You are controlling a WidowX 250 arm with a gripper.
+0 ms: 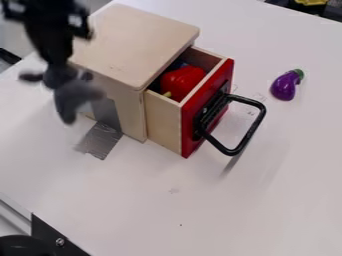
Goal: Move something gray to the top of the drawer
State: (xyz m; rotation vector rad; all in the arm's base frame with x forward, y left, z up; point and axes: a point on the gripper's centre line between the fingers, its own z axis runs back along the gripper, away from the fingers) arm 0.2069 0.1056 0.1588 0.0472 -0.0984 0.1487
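Observation:
My gripper (61, 80) hangs at the upper left, in front of the wooden drawer box's left side, and is blurred. It looks shut on a soft-looking gray thing (75, 99), which dangles below it, lower than the box's top and left of the box's near corner. The flat pale wooden top of the drawer box (137, 42) is bare. Its drawer, with a red front (208, 112) and a black handle (248, 142), is pulled out toward the right. Inside the drawer lie a red pepper (182, 81) and something blue, partly hidden by the top.
A purple eggplant (286, 86) lies on the white table (200, 210) right of the drawer. Gray tape (101, 140) runs from the box's side onto the table. A black bracket (57, 240) is at the lower left, and dark items are at the top right.

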